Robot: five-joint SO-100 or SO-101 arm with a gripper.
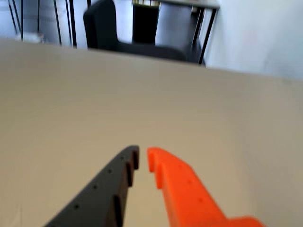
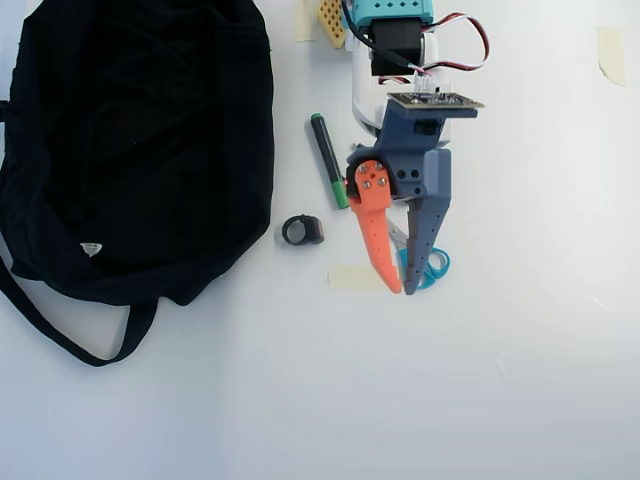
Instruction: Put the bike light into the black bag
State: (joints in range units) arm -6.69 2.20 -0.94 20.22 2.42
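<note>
The tool [image 2: 402, 291] is hovering nearly closed and empty, right of the bike light [image 2: 302, 231]; descending here risks snagging the teal scissors [image 2: 430, 268] instead.

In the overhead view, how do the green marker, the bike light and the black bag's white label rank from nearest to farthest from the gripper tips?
From the gripper:
1. Bike light, just left of the tips.
2. Green marker, up and left, beside the orange finger's base.
3. White label, far left on the black bag.
</note>
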